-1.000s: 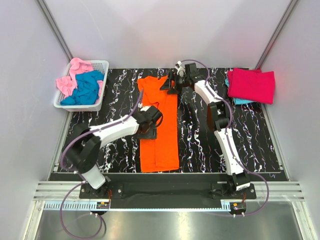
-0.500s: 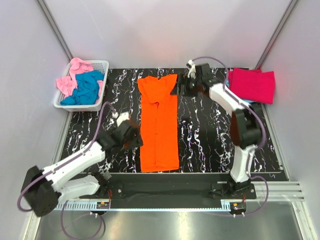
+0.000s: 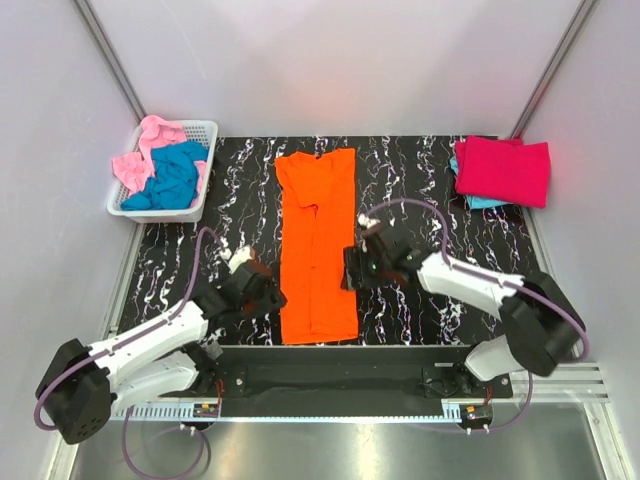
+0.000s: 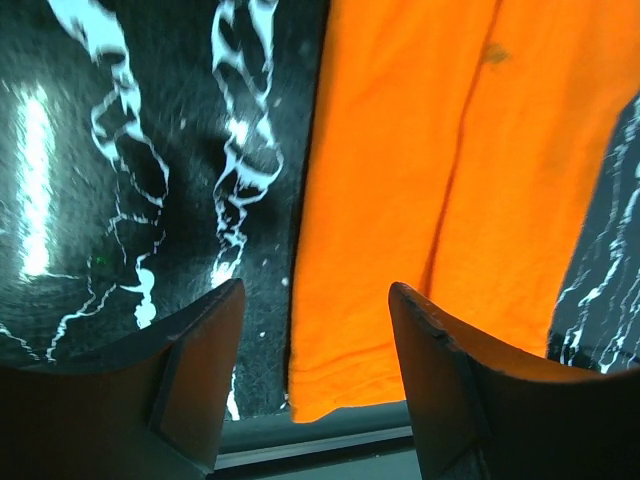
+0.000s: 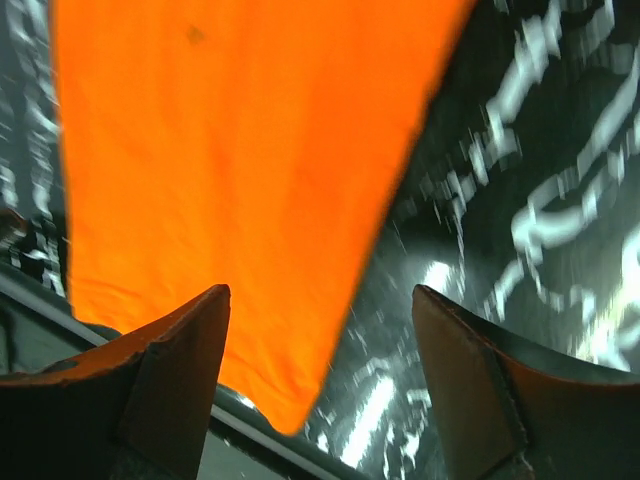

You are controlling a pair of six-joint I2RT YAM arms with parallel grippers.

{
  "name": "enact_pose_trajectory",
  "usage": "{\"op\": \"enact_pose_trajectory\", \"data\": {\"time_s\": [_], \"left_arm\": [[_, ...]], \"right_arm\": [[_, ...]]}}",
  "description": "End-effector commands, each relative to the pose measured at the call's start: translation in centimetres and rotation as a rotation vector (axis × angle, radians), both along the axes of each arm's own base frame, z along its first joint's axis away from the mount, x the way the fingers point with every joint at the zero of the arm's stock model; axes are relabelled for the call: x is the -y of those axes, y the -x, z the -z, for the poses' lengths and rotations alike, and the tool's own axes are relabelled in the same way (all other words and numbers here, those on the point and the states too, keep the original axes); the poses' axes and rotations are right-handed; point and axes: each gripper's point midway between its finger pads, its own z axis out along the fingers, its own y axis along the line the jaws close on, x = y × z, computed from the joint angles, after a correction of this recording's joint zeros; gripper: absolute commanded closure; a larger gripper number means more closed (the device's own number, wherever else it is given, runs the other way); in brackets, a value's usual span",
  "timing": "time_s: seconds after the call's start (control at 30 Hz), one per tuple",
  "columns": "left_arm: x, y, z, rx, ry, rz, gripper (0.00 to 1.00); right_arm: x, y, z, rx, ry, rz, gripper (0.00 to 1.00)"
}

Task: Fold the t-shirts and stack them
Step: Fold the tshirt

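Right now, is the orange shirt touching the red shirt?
Apart. The top view shows the orange shirt mid-table and the red shirt at the far right, bare table between them.

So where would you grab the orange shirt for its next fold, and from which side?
Probably the two near hem corners, the left pincer from the left edge, the right pincer from the right. The orange shirt lies flat as a long narrow strip, so carrying the hem toward the collar would halve it. Both pincers hang open beside those edges.
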Motion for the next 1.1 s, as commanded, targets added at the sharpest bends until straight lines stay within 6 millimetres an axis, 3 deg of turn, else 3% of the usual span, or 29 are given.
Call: {"op": "enact_pose_trajectory", "data": {"time_s": [0.0, 0.17, 0.63, 0.87, 1.07], "left_arm": [[1.3, 0.4, 0.0, -0.004, 0.11, -0.006, 0.37], [1.2, 1.7, 1.4, -0.052, 0.133, -0.004, 0.45], [2.0, 4.7, 3.4, -0.188, 0.234, -0.007, 0.64], [2.2, 6.0, 4.2, -0.25, 0.235, 0.011, 0.73], [2.2, 6.9, 4.3, -0.271, 0.246, 0.012, 0.75]], "right_arm": [[1.9, 0.7, -0.7, 0.044, -0.013, 0.159, 0.21], [3.9, 3.6, 1.1, -0.009, -0.018, 0.217, 0.25], [1.9, 8.1, 3.9, -0.152, -0.117, 0.234, 0.31], [0.0, 9.4, 4.9, -0.193, -0.103, 0.191, 0.31], [0.3, 9.9, 4.8, -0.202, -0.075, 0.2, 0.34]]}}
